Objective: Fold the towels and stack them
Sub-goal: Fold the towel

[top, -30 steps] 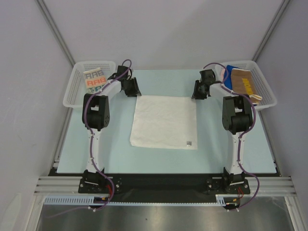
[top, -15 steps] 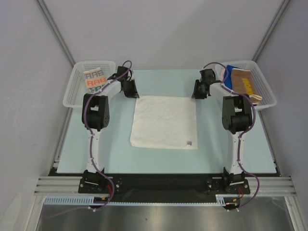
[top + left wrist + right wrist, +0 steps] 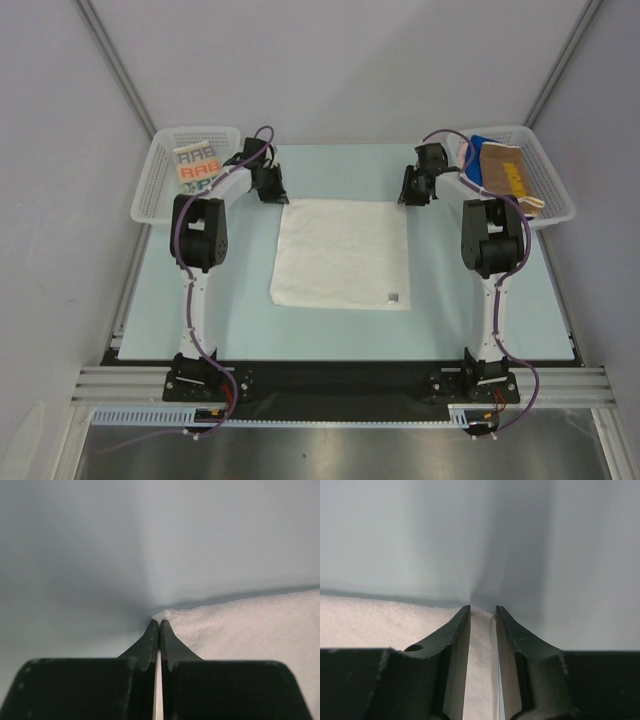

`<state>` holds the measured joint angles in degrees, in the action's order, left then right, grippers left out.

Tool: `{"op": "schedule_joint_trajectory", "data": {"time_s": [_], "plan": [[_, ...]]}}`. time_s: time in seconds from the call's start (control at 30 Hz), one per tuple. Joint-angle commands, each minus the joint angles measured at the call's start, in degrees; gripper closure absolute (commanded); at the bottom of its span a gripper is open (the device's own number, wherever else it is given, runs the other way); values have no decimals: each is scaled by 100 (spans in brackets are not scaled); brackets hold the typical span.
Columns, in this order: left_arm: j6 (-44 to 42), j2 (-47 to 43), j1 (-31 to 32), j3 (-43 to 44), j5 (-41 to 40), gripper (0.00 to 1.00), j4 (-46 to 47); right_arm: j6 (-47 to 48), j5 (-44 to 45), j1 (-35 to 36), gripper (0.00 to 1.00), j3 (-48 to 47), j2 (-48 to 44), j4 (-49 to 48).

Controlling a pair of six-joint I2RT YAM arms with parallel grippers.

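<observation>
A pale blue tabletop [image 3: 200, 300], enclosed by plain grey walls [image 3: 330, 60], is carrying the scene. The left hand [image 3: 272, 183] [image 3: 159, 622] is resting low at one far corner of the white towel [image 3: 345, 255] [image 3: 250, 625] [image 3: 370, 620]. Its two fingers are pressing together and pinching that corner, with a tuft of cloth showing just past the tips in the left wrist view. The right hand [image 3: 415, 187] [image 3: 482, 609] is sitting at the other far corner, its fingers standing a narrow gap apart and straddling the cloth without closing on it. The right wrist view is showing towel in the gap and a thin line of tabletop along one inner face.

From both hands the white towel is lying flat and unfolded, spreading between them and back toward the arm bases. A small dark tag [image 3: 393, 297] is showing near its corner on the right hand's side, closest to the bases.

Outward of the left hand, on its left side and just beside its arm, a left basket [image 3: 150, 190] of white mesh is holding a cream lettered towel [image 3: 193, 168], folded, with orange and grey letters facing up. Outward of the right hand, on its right side, a right basket [image 3: 553, 200] is holding a brown towel [image 3: 505, 170] with yellow markings. A blue towel [image 3: 482, 142] is lying beyond it, partly covered. Both baskets are sitting at the far corners of the tabletop, well apart from each other.
</observation>
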<state>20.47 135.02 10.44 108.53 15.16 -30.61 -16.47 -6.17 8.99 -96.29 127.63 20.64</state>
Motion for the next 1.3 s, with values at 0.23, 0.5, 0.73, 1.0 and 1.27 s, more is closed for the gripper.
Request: {"op": "schedule_joint_trajectory", "data": {"time_s": [0.23, 0.5, 0.73, 1.0, 1.27], "plan": [[159, -230, 11, -183, -145, 100, 415, 30, -59, -47, 82, -39, -54, 54], [361, -661, -121, -604, 74, 100, 1284, 39, -33, -126, 100, -171, -186, -87], [554, -1170, -200, -1316, 285, 100, 2198, -93, 99, -126, 100, 452, -730, -754], [774, -1619, -209, -1844, 427, 100, 2710, -128, 204, -56, 100, 822, -1232, -1115], [1047, -2120, -209, -2723, 585, 100, 3316, -313, 196, -12, 100, 1559, -1872, -1431]]}}
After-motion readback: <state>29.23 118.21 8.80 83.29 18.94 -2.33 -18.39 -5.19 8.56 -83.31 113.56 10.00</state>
